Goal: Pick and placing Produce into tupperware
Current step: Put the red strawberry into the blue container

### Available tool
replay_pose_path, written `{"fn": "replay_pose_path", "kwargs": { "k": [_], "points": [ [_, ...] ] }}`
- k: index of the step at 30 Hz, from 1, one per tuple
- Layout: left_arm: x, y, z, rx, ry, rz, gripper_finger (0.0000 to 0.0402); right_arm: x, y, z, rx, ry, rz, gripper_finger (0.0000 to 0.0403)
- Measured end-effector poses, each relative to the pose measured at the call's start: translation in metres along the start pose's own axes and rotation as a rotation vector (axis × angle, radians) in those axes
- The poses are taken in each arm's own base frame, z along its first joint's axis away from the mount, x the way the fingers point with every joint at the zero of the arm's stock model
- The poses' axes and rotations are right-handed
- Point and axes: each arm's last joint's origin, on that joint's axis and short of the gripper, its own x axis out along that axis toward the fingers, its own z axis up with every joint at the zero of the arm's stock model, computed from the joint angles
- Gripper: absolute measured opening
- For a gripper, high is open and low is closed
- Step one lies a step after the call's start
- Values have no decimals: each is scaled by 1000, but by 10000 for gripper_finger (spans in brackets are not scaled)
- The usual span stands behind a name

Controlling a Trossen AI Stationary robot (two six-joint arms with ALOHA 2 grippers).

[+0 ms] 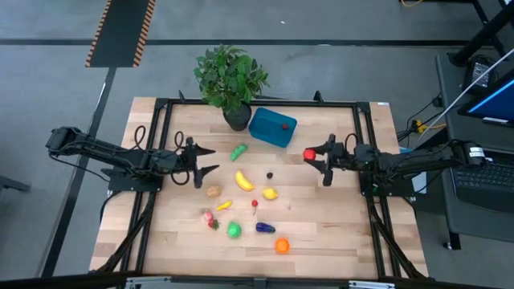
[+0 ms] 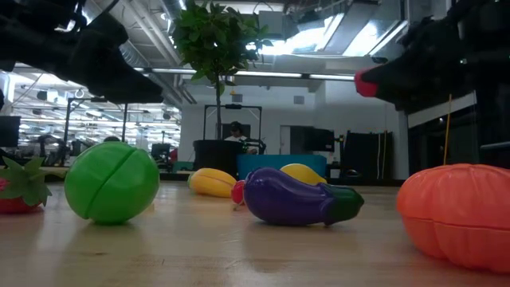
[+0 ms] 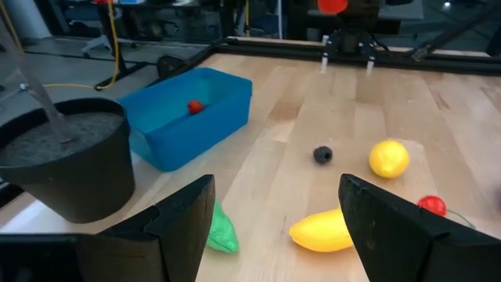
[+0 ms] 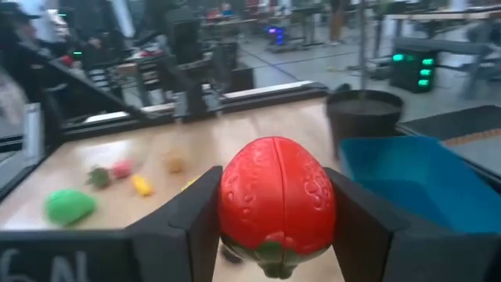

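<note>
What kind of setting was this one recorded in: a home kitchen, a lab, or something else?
Most likely a robotics lab or open workshop, not a kitchen. A wooden table in a black frame stands on grey floor, a computer workstation sits beside it, and exposed ceiling ducts and rows of desks show beyond.

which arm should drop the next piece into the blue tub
Right. The right gripper is shut on a red strawberry and hovers beside the tupperware. The left gripper is open, empty and farther off.
</note>
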Motion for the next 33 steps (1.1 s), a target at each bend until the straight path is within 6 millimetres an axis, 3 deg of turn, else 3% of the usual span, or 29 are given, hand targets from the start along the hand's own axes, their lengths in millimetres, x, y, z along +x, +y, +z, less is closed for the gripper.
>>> {"fn": "replay_pose_path", "kwargs": {
  "k": [15, 22, 26, 33],
  "points": [
    [3, 9, 1, -11, -4, 72, 265, 10, -16, -3, -3, 30, -173, 190],
    [5, 14, 1, -20, -3, 108, 265, 43, -23, 17, -121, 142, -232, 190],
    [5, 15, 1, -21, -3, 113, 265, 65, -39, 20, -139, 264, -293, 190],
    [5, 15, 1, -20, -2, 113, 265, 103, -72, 32, -141, 329, -202, 190]
  ]
}}
